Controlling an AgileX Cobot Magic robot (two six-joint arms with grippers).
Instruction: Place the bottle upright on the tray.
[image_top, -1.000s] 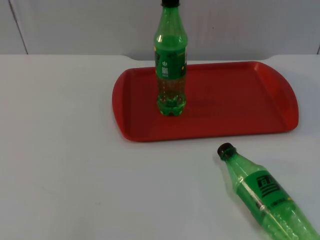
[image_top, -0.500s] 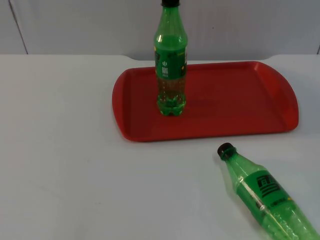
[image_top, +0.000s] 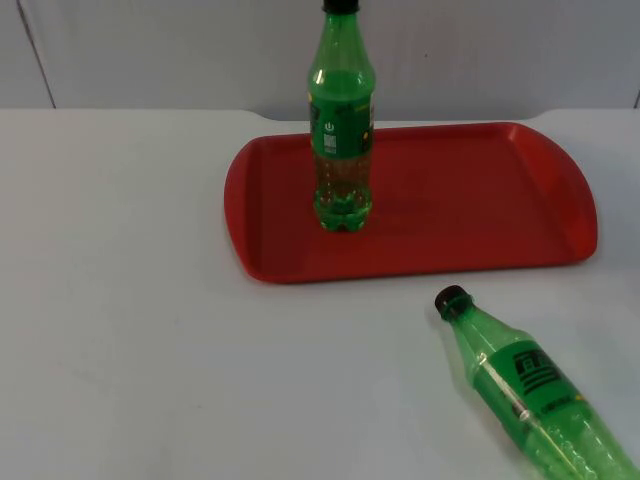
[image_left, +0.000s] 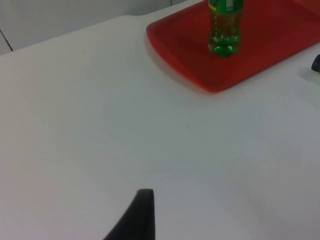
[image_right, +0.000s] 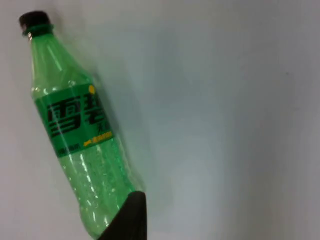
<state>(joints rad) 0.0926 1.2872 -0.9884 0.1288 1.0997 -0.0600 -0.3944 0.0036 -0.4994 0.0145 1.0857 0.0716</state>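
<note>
One green bottle (image_top: 343, 120) stands upright on the red tray (image_top: 470, 215); a second lying bottle (image_right: 75, 130) rests on the counter (image_top: 150, 330) near it. Left gripper (image_left: 135, 220) waits, right gripper (image_right: 125, 220) hovers by the lying one — jaws' state I cannot tell. Round plastic may roll or slip if pinched off-centre.

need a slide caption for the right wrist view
Green bottle with a black cap lying on its side on the white table, just ahead of the right claw's fingertip.

We see even, bright, diffuse light on the white table (image_top: 130, 330). Soft faint shadows lie beside the lying bottle (image_right: 75, 130) and under the tray (image_top: 420, 200) edge. Both wrist views look slightly soft; small highlights glint on the upright bottle (image_top: 342, 120).
</note>
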